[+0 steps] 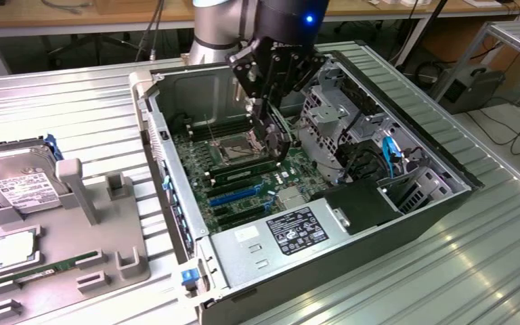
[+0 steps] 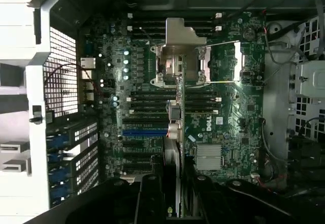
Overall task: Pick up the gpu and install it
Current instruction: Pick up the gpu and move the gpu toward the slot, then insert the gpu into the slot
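Note:
My gripper (image 1: 273,143) reaches down into the open computer case (image 1: 162,145) and is shut on the gpu (image 1: 276,139), a thin dark card held upright on edge. In the wrist view the gpu (image 2: 174,150) appears edge-on as a narrow strip between my dark fingers (image 2: 151,199). It hangs over the green motherboard (image 2: 228,117), above the row of black slots beside the blue slot (image 2: 144,131). In the exterior view the card's lower edge is still well above the motherboard (image 1: 242,186), just past the processor socket (image 1: 240,145). It touches no slot yet.
Drive cages (image 1: 332,108) and cables (image 1: 388,152) crowd the case on the exterior view's right. A labelled power supply (image 1: 292,230) fills its near end. On the left a grey holder tray (image 1: 89,230) carries a hard drive (image 1: 21,179) and a green memory stick (image 1: 43,271).

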Robot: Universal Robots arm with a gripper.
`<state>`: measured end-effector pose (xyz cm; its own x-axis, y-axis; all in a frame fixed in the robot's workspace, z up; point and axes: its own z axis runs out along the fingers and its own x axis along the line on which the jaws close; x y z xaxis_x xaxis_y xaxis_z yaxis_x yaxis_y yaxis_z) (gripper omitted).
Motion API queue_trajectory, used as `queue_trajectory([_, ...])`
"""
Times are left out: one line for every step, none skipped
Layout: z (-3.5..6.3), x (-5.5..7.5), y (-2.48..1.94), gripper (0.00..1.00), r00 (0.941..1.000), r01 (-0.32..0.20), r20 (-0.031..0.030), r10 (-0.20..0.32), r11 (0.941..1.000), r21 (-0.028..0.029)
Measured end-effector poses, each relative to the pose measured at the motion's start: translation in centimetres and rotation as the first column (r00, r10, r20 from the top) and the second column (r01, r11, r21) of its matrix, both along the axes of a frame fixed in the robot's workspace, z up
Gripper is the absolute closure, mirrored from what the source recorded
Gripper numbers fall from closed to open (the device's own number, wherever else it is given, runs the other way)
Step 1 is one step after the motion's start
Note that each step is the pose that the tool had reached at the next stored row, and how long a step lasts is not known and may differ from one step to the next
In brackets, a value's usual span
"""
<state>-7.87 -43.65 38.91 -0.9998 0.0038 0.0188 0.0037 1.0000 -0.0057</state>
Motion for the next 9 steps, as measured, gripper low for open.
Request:
queue_trajectory([-0.19, 0.46, 0.0, 0.74, 1.0, 0.0, 0.0, 0.0, 1.0, -0.0002])
queue_trajectory([-0.38, 0.82, 0.0, 0.74, 1.0, 0.0, 0.0001, 0.0, 1.0, 0.0])
queue_trajectory([-0.55, 1.1, 0.0, 0.74, 1.0, 0.0, 0.0001, 0.0, 1.0, 0.0001])
queue_trajectory([-0.58, 1.24, 0.0, 0.74, 1.0, -0.001, 0.0, 0.001, 1.0, 0.0001])
queue_trajectory([-0.57, 1.3, 0.0, 0.74, 1.0, 0.0, -0.0004, 0.0, 1.0, -0.0002])
queue_trajectory([-0.56, 1.31, 0.0, 0.74, 1.0, 0.0, -0.0005, 0.0, 1.0, -0.0003])
queue_trajectory([-0.57, 1.31, 0.0, 0.74, 1.0, 0.0, -0.0004, 0.0, 1.0, -0.0001])
queue_trajectory([-0.57, 1.31, 0.0, 0.74, 1.0, 0.0, -0.0004, 0.0, 1.0, -0.0001])
queue_trajectory([-0.57, 1.31, 0.0, 0.74, 1.0, 0.0, -0.0004, 0.0, 1.0, -0.0002])
